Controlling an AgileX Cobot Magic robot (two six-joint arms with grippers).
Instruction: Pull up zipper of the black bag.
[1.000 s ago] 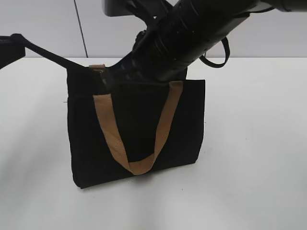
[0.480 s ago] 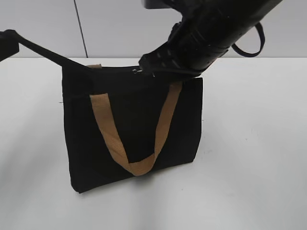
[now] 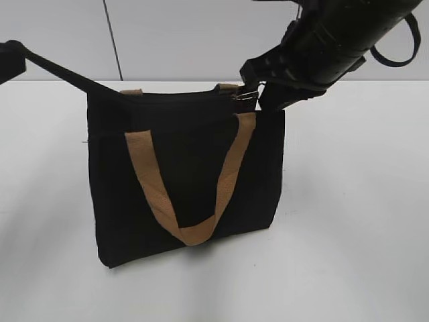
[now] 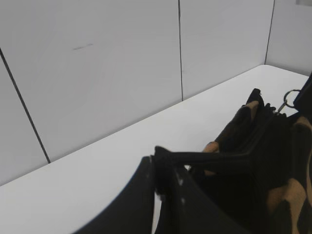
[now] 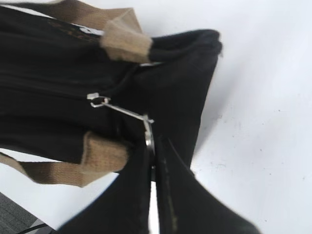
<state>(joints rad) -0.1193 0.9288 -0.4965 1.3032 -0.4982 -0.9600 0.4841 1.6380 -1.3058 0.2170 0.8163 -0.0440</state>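
Observation:
The black bag (image 3: 188, 181) stands upright on the white table with a tan handle (image 3: 184, 231) hanging down its front. Its zipper (image 5: 58, 92) runs along the top edge. The silver pull tab (image 3: 247, 95) sits near the bag's right end. My right gripper (image 3: 258, 96) is shut on the pull tab's ring (image 5: 148, 139). My left gripper (image 4: 158, 168) is shut on a black strap (image 3: 64, 70) stretched out from the bag's top left corner. The bag also shows in the left wrist view (image 4: 263, 146).
The white table (image 3: 348, 221) spreads around the bag. A grey panelled wall (image 3: 167, 33) stands behind. My right arm (image 3: 335, 40) hangs over the bag's right end with a black cable loop (image 3: 395, 47).
My right gripper has moved right along the bag's top edge, drawing the silver pull tab from the left part to near the right end. The left gripper has held the strap still.

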